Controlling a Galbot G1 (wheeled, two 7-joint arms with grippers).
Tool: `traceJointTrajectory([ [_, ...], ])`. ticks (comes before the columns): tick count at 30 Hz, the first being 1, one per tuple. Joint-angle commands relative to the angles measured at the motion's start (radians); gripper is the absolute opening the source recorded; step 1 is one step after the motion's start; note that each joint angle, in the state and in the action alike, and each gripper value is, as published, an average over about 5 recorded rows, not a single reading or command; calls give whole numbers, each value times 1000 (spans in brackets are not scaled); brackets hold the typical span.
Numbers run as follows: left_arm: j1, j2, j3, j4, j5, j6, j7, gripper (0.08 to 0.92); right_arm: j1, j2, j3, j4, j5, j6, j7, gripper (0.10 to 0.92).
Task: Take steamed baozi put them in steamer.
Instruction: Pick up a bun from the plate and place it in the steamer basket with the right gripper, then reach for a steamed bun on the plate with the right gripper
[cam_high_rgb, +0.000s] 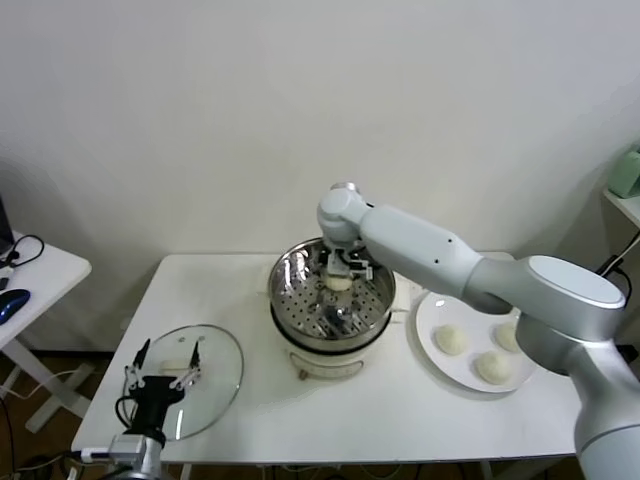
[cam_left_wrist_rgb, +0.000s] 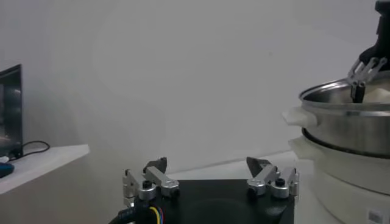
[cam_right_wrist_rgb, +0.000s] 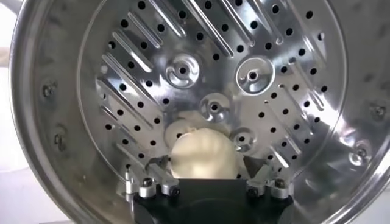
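1. We see one baozi (cam_right_wrist_rgb: 202, 153) inside the steamer (cam_high_rgb: 290, 275), lying between the two fingers of our right pincer (cam_right_wrist_rgb: 206, 171). The fingers stand apart on both sides of the bun; we cannot tell whether they touch it, and we judge that the pincer does not squeeze it. We cannot tell for sure whether the bun already rests on the perforated bottom or hangs just above it.
2. This bun is small, round, smooth and cream-white, with a soft matte skin. We think it will dent easily under pressure.
3. The steamer is a shiny steel basket with many holes and pressed ribs in its bottom, and it stands on a cream-white pot base (cam_high_rgb: 330, 362) in the middle of the table (cam_high_rgb: 230, 290).
4. Three other baozi (cam_high_rgb: 451, 340) lie on a white plate (cam_high_rgb: 425, 315) just beside the steamer, on our right side. They are not yet moved.
5. So we judge the task as about one quarter done: the first bun is being delivered, three are left.
6. Our left pincer (cam_high_rgb: 163, 373) waits low near the front edge of the table, over the glass lid (cam_high_rgb: 220, 375) which lies flat there. Its fingers are apart and hold nothing.
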Motion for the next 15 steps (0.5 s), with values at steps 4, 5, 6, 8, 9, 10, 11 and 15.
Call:
traceJointTrajectory([
  [4,-2,1,-2,-4,1,4,-2,823,134,-114,-8,116,163,11,-54,823],
  [5,-3,2,-1,-5,1,5,-2,823,165,-142,-20,130,214,-6,-63,823],
  [6,-4,2,0,-6,1,6,-2,823,198,-174,-37,142,273,-34,-72,823],
  [8,-7,3,2,-8,1,8,-2,823,272,-235,-90,149,429,-135,-85,823],
  [9,-7,3,3,-9,2,8,-2,823,309,-266,-127,147,531,-203,-89,823],
  [10,-8,4,5,-11,2,9,-2,823,346,-296,-167,143,640,-277,-90,823],
  [11,-9,4,6,-12,2,9,-4,823,377,-327,-209,136,747,-348,-89,823],
  [15,-18,1,20,-14,-7,9,-52,823,414,-439,-307,103,1038,-541,-69,823],
])
